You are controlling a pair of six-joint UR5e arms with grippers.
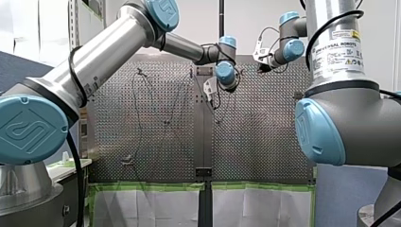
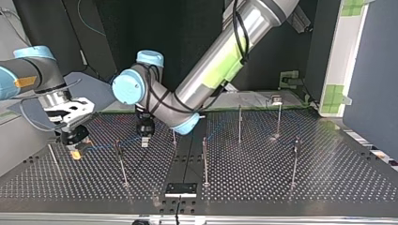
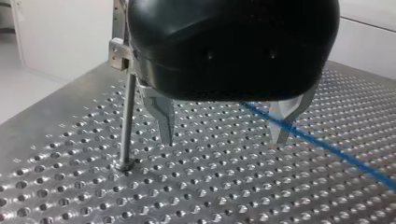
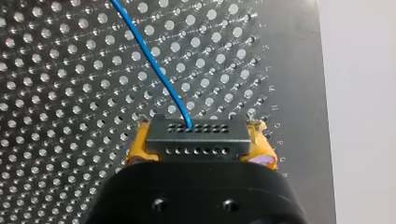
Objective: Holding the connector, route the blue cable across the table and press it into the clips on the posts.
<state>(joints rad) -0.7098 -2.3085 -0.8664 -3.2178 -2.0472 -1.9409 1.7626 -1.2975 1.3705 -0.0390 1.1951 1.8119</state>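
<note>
Label (image 1: pixel 338 53) "UNIVERSAL ROBOTS"; connector (image 4: pixel 197 135) in tool (image 4: pixel 200 148)

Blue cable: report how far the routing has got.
Done: my right gripper is shut on the connector, the blue cable trailing from it over the table. In hand: my left gripper hangs open by the cable, beside a post. Left: that post's clip looks empty; the cable is already strung between several other posts.

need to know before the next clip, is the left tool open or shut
Open: in the left wrist view the left tool holds its fingers wide apart, gripping nothing; the blue cable runs past one finger.
</note>
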